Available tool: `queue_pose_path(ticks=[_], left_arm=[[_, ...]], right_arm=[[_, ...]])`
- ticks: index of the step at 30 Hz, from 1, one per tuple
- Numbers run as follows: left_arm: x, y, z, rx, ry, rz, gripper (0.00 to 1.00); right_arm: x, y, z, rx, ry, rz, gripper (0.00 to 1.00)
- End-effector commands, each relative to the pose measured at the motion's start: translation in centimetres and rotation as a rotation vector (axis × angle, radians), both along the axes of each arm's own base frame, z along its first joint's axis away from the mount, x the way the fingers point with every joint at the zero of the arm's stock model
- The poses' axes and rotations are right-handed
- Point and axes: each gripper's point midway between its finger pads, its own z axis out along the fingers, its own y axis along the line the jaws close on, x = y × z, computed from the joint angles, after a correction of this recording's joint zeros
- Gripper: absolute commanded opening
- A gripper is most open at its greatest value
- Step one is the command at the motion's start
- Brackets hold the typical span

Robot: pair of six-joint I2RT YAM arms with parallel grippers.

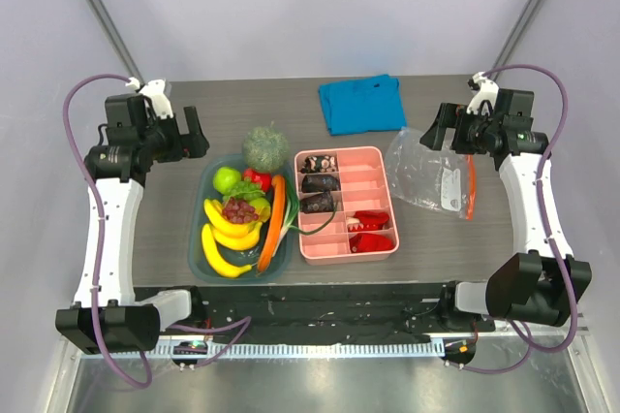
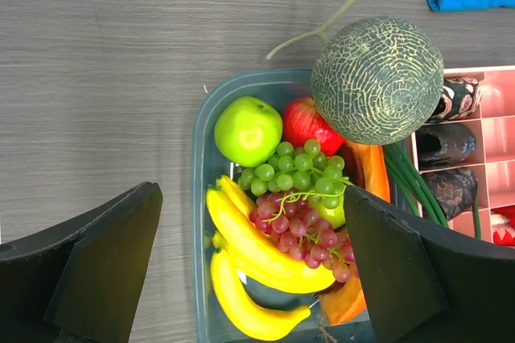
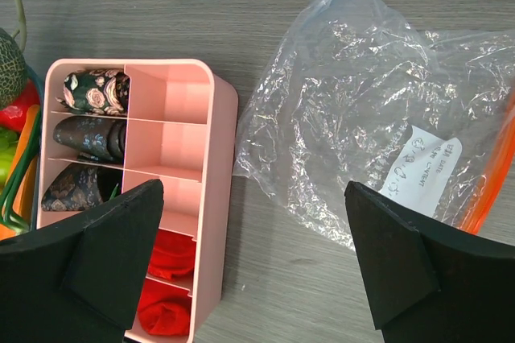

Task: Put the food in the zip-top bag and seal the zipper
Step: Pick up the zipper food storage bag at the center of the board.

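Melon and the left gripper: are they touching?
Apart. The top external view shows bare table between the left gripper and the melon.

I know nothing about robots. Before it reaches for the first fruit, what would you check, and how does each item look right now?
1. Is the left gripper open and empty: ok.
2. Is the right gripper open and empty: ok.
3. Is the melon uncovered, at the far end of the tray: ok.
4. Is the zip-top bag empty: ok.
5. Is the zipper unsealed, with the mouth open: cannot tell.
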Motion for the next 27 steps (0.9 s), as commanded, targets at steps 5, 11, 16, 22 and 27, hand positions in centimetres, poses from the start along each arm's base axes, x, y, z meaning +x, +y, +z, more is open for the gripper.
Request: queue_pose_path(ticks=[5,11,16,22,27], left_arm=[[0.6,0.2,1.4,-0.006,-0.051,0.021,1.00],[0.3,0.2,1.8,-0.003,-0.068,0.021,1.00],[0.4,0.1,2.3,-0.005,-0.076,0.016,1.00],[1.0,-1.0,3.7,-0.047,-0.116,-0.033,1.00],[1.9,-2.7,3.9,-0.115,-0.089,-0.113,1.00]], right_arm=[[0.0,0.4,1.8,0.018,-0.049,0.007,1.00],[0.0,0.5,1.7,0.027,-0.043,0.009,1.00],[0.8,-1.9,0.0,-0.039,0.031,-0.069,1.00],[0.5,-9.0,-4.5,-0.008,0.227,-0.141,1.00],[0.0,-13.2,-8.6,-0.085,0.338,-0.174,1.00]])
